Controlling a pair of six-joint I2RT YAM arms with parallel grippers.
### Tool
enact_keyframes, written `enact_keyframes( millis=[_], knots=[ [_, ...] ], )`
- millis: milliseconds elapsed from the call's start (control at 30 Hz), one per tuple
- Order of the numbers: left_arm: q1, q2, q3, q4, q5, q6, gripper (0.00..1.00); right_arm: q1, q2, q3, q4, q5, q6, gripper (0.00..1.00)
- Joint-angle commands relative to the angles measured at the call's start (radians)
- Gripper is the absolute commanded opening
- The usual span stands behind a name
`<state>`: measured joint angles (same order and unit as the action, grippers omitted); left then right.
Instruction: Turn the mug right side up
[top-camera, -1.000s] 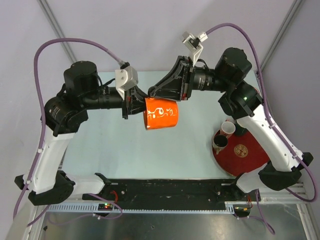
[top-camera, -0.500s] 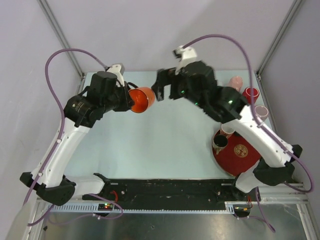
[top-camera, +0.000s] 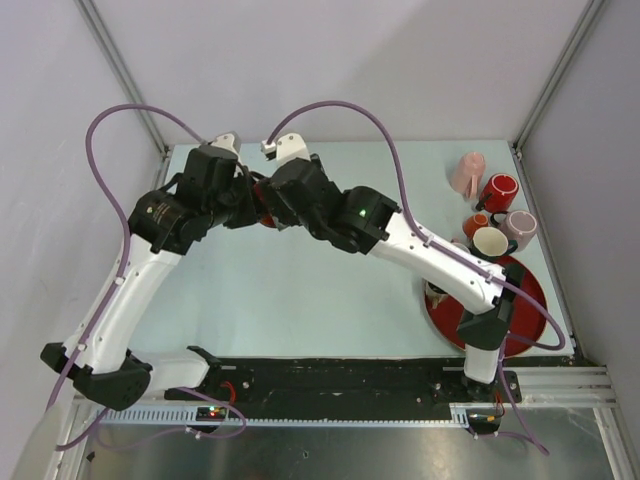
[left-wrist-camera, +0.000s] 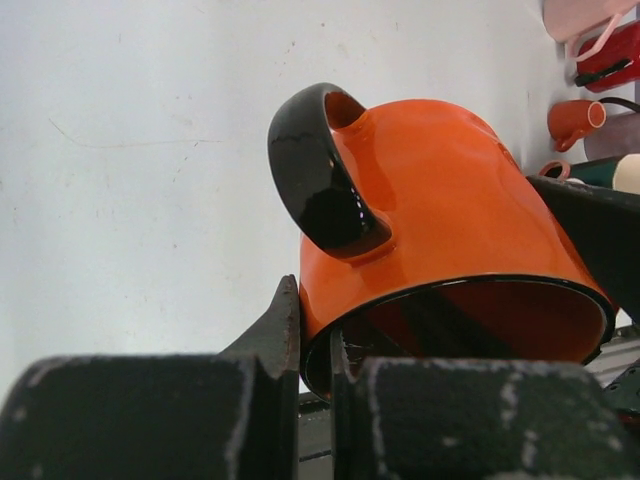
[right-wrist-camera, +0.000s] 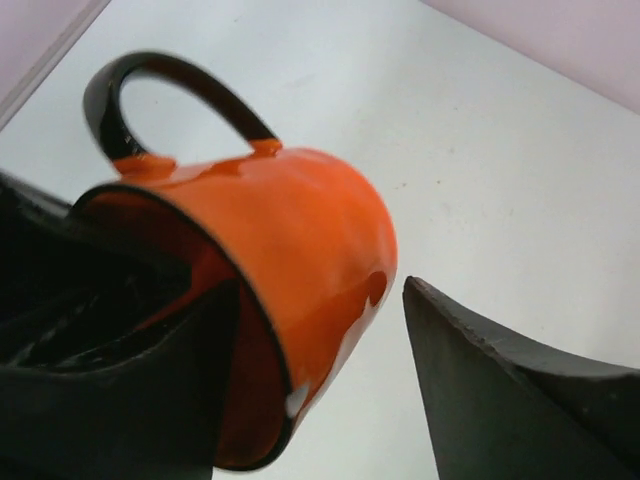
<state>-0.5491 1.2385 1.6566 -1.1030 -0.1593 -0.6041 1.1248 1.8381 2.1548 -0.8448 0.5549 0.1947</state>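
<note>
The orange mug (left-wrist-camera: 440, 210) with a black handle (left-wrist-camera: 315, 170) is tipped over, its mouth toward the left wrist camera. My left gripper (left-wrist-camera: 315, 330) is shut on its rim, one finger inside and one outside. In the right wrist view the mug (right-wrist-camera: 300, 230) sits between the jaws of my right gripper (right-wrist-camera: 315, 290), which is open: one finger is in the mouth and the other finger (right-wrist-camera: 510, 390) stands apart from the wall. In the top view both grippers, left (top-camera: 247, 205) and right (top-camera: 274, 200), meet at the back left, and only a sliver of the mug (top-camera: 262, 215) shows.
Several other mugs stand at the back right: pink (top-camera: 467, 172), red (top-camera: 497, 190), a white-rimmed one (top-camera: 490, 242). A red round tray (top-camera: 525, 300) lies at the right, partly under my right arm. The enclosure's walls are close behind.
Both arms have moved lower, carrying the mug down. My right arm has stretched across the table, uncovering the mugs at the right, and its jaws now straddle the mug.
</note>
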Motion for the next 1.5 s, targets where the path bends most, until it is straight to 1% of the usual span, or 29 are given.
enact_keyframes(
  millis=[0, 67, 100, 133, 167, 200, 233, 267, 300, 367, 433, 467, 533, 567, 633, 733, 867, 933, 967, 1067, 1133, 1200, 1333, 1467],
  knots=[
    [-0.006, -0.021, 0.008, 0.080, 0.004, -0.033, 0.00, -0.028, 0.026, 0.071, 0.003, 0.095, -0.051, 0.54],
    [-0.007, -0.021, 0.002, 0.080, 0.004, -0.029, 0.00, -0.029, 0.044, 0.084, 0.007, 0.119, -0.071, 0.21],
    [-0.008, -0.021, -0.001, 0.081, 0.005, -0.026, 0.00, -0.029, 0.052, 0.090, 0.007, 0.129, -0.082, 0.11],
    [-0.008, -0.021, -0.002, 0.082, 0.004, -0.023, 0.00, -0.033, 0.062, 0.095, 0.002, 0.137, -0.089, 0.05],
    [-0.008, -0.019, -0.002, 0.082, 0.005, -0.017, 0.00, -0.036, 0.067, 0.099, -0.002, 0.141, -0.093, 0.03],
    [-0.008, -0.017, 0.001, 0.082, 0.009, -0.009, 0.00, -0.044, 0.070, 0.101, -0.014, 0.145, -0.092, 0.01],
    [-0.008, -0.016, 0.004, 0.083, 0.013, 0.004, 0.03, -0.052, 0.070, 0.097, -0.022, 0.150, -0.081, 0.01],
    [-0.008, -0.015, 0.008, 0.083, 0.017, 0.016, 0.16, -0.063, 0.063, 0.081, -0.029, 0.154, -0.067, 0.00],
    [-0.008, -0.016, 0.012, 0.084, 0.022, 0.035, 0.27, -0.074, 0.054, 0.064, -0.032, 0.158, -0.055, 0.00],
    [-0.010, -0.026, 0.015, 0.084, 0.034, 0.067, 0.53, -0.098, 0.015, -0.004, -0.017, 0.158, -0.025, 0.00],
    [-0.012, -0.046, 0.010, 0.089, 0.066, 0.092, 0.68, -0.132, -0.052, -0.089, 0.016, 0.130, 0.019, 0.00],
    [-0.012, -0.059, 0.006, 0.092, 0.101, 0.110, 0.72, -0.146, -0.086, -0.142, 0.036, 0.117, 0.043, 0.00],
    [-0.015, -0.079, 0.000, 0.097, 0.197, 0.146, 0.75, -0.177, -0.158, -0.238, 0.082, 0.102, 0.077, 0.00],
    [-0.017, -0.088, -0.002, 0.100, 0.237, 0.164, 0.74, -0.192, -0.193, -0.275, 0.101, 0.102, 0.087, 0.00],
    [-0.029, -0.111, -0.002, 0.108, 0.271, 0.199, 0.74, -0.225, -0.259, -0.344, 0.126, 0.102, 0.110, 0.00],
    [-0.044, -0.134, 0.018, 0.124, 0.279, 0.277, 0.74, -0.286, -0.354, -0.443, 0.130, 0.102, 0.156, 0.00],
    [-0.046, -0.147, 0.040, 0.129, 0.195, 0.395, 0.77, -0.419, -0.546, -0.602, 0.122, 0.125, 0.243, 0.00],
    [-0.046, -0.153, 0.033, 0.130, 0.129, 0.445, 0.81, -0.536, -0.692, -0.697, 0.127, 0.151, 0.295, 0.00],
    [-0.046, -0.155, 0.023, 0.132, 0.113, 0.468, 0.86, -0.590, -0.754, -0.749, 0.125, 0.157, 0.324, 0.00],
    [-0.045, -0.168, -0.027, 0.136, 0.091, 0.536, 0.96, -0.828, -0.956, -0.896, 0.122, 0.142, 0.414, 0.00],
    [-0.046, -0.175, -0.074, 0.136, 0.077, 0.548, 0.99, -0.989, -1.067, -1.007, 0.113, 0.128, 0.492, 0.00],
    [-0.044, -0.180, -0.112, 0.137, 0.081, 0.551, 0.99, -1.160, -1.143, -1.095, 0.086, 0.089, 0.565, 0.00],
    [-0.044, -0.191, -0.158, 0.138, 0.103, 0.554, 1.00, -1.496, -1.188, -1.217, 0.028, -0.092, 0.620, 0.00],
    [-0.043, -0.208, -0.182, 0.137, 0.104, 0.559, 0.99, -1.765, -1.158, -1.333, 0.058, -0.320, 0.597, 0.00]
  ],
)
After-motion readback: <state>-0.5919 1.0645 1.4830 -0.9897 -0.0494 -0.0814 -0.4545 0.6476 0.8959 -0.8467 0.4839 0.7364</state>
